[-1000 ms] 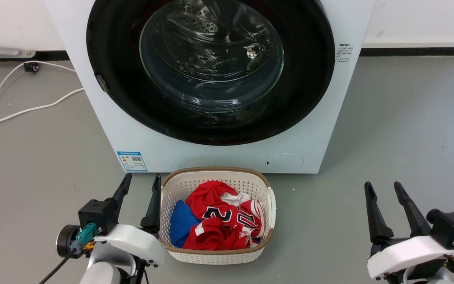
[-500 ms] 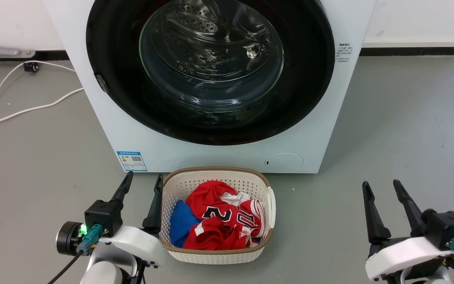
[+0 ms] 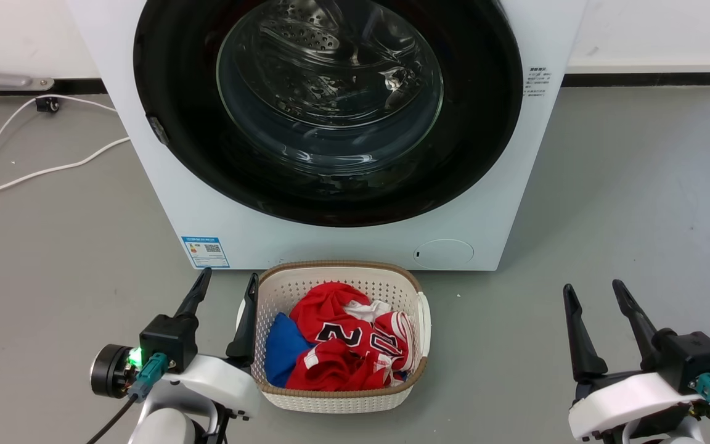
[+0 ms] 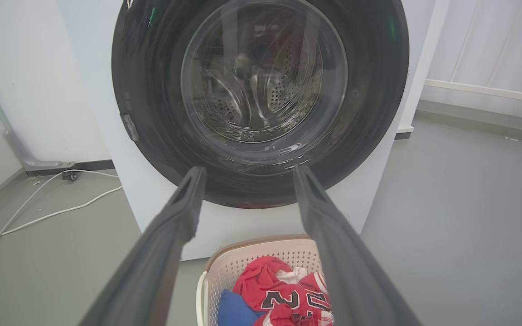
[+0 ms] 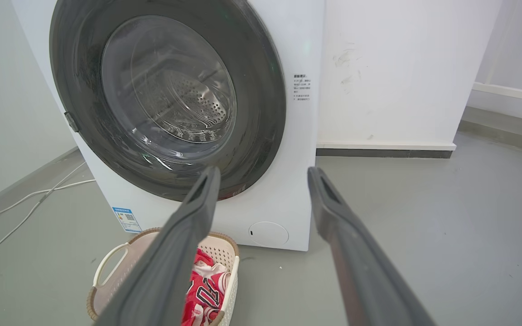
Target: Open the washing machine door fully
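The white washing machine (image 3: pixel 484 216) (image 4: pixel 107 90) (image 5: pixel 297 136) stands straight ahead on the grey floor. Its round glossy black door (image 3: pixel 195 142) (image 4: pixel 152 108) (image 5: pixel 79 90) lies flush against the front, shut, with the clear glass bowl (image 3: pixel 330 86) showing the steel drum behind. A small latch tab (image 3: pixel 158 131) sits on the door's left rim. My left gripper (image 3: pixel 228 279) (image 4: pixel 247 176) hovers low at the lower left, open and empty, well short of the door. My right gripper (image 3: pixel 593 287) (image 5: pixel 263 176) hovers at the lower right, open and empty.
A white laundry basket (image 3: pixel 339 401) (image 4: pixel 243 262) (image 5: pixel 107 267) with red and blue clothes stands on the floor right before the machine, below my left gripper's fingers. White cables (image 3: pixel 34 172) run over the floor at the left. A wall lies behind.
The left gripper has hardly moved. The right gripper has shifted a little left. The door has not moved.
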You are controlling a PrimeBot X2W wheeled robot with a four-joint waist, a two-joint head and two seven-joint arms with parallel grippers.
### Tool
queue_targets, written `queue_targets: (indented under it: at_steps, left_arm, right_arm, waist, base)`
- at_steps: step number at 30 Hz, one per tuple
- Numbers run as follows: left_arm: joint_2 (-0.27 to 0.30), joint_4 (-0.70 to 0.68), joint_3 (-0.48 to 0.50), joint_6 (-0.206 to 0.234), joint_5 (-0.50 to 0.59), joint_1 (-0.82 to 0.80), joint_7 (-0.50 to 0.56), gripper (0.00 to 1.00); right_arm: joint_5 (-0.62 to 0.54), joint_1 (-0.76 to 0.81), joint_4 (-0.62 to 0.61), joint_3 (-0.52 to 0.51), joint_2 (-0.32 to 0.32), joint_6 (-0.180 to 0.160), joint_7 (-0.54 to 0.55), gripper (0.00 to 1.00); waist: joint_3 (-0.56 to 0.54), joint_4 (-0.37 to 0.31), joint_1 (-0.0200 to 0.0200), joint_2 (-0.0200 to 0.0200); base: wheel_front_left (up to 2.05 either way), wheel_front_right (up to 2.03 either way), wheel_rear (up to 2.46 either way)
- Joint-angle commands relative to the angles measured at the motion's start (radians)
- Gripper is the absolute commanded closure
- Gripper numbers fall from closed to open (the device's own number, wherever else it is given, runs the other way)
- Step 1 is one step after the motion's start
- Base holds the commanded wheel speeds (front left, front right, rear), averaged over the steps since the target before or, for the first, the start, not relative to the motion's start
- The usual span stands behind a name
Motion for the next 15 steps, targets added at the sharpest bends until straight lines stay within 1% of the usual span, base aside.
queue_targets:
  at_steps: [1, 4, 15]
  left_arm:
    - [0.001, 0.002, 0.002, -0.006, 0.017, -0.010, -0.006, 0.00]
    - [-0.004, 0.009, 0.008, -0.010, 0.033, -0.009, -0.012, 0.00]
    - [-0.022, 0.023, 0.039, -0.024, 0.020, -0.005, -0.011, 0.00]
  right_arm:
    - [-0.016, 0.010, -0.007, 0.001, 0.003, 0.000, -0.007, 0.00]
    - [-0.028, 0.012, -0.005, 0.001, 0.004, 0.000, -0.009, 0.00]
    - [0.011, 0.012, 0.011, -0.005, 0.005, 0.000, -0.003, 0.00]
  waist:
    - [-0.001, 0.000, 0.0000, -0.0001]
    - [-0.003, 0.000, 0.0000, -0.0001]
    - [-0.005, -0.002, 0.0000, -0.0001]
  base:
    - [0.00, 0.00, 0.00]
    - [0.00, 0.00, 0.00]
    - [0.00, 0.00, 0.00]
